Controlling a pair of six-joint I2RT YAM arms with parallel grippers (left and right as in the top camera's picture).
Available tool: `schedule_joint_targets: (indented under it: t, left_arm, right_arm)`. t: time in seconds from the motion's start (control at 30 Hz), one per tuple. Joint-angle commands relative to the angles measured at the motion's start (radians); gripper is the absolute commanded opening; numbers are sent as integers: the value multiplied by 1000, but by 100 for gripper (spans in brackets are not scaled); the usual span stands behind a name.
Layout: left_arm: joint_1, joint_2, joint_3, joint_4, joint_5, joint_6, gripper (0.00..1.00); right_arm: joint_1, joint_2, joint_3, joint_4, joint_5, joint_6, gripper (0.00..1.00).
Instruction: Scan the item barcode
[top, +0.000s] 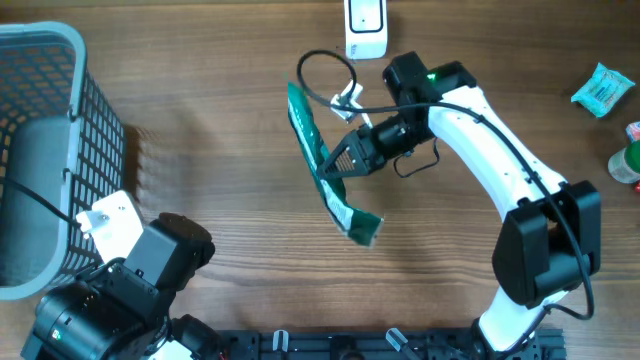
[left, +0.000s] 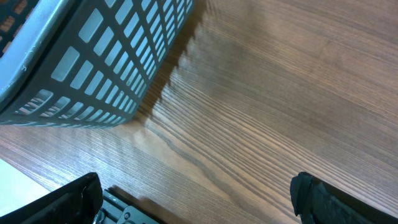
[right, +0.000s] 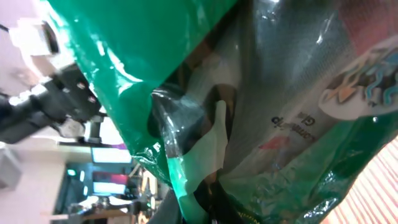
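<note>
Looking at the overhead view first: your right gripper (top: 342, 158) is clamped on the glossy green plastic snack packet (top: 322, 160), pinching it about mid-length from its right side. The packet shows nearly edge-on to this camera, so it's prob. held up off the wooden table (top: 220, 120). Its long axis runs from the far end, near the black cable loop (top: 322, 72), down to the crumpled near end. The white barcode scanner (top: 366, 28) sits just beyond the far end, at the far table edge, slightly right of the packet. So that's the direction the next move turns on, and the right arm is by far the nearer 1. Nothing but the cable lies between them. The grey plastic mesh basket (top: 60, 100) is well apart on the left. 1 small teal packet (top: 603, 88) lies at the right edge.

Left wrist view: the left gripper (left: 199, 199) is spread wide with nothing between its 2 fingers, above bare wood beside the basket.

Right wrist view: the packet fills the frame, w/ a printed face and some lettering. You can't make out a barcode here, so which face needs turning to the scanner can't be told.
</note>
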Motion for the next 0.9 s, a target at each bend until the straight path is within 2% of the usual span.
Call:
schedule_joint_targets:
  t: [0.0, 0.07, 0.1, 0.23, 0.47, 0.6, 0.67, 0.73, 0.87]
  left_arm:
    - [4, -2, 1, 0, -17, -20, 100]
    - [4, -2, 1, 0, -17, -20, 100]
    - [4, -2, 1, 0, -17, -20, 100]
    - [4, -2, 1, 0, -17, -20, 100]
    - [4, -2, 1, 10, -13, -31, 100]
    - [4, -2, 1, 162, 40, -46, 100]
    - [3, 0, 1, 344, 63, -42, 100]
    - [4, 4, 1, 449, 90, -35, 100]
    - [4, 32, 1, 639, 156, 28, 100]
  right_arm:
    - [11, -3, -2, -136, -55, -312, 5]
    - [3, -23, -2, -269, -64, -507, 5]
    - [-1, -35, -4, -295, -46, -544, 5]
    - [5, -97, -4, -296, 59, -520, 5]
    - [12, -107, -4, -296, 66, -517, 4]
    - [11, -107, -4, -295, 86, -539, 4]
    - [12, -107, -4, -295, 89, -676, 4]
    - [12, -107, -4, -295, 88, -758, 5]
    - [27, -107, -4, -295, 129, -821, 5]
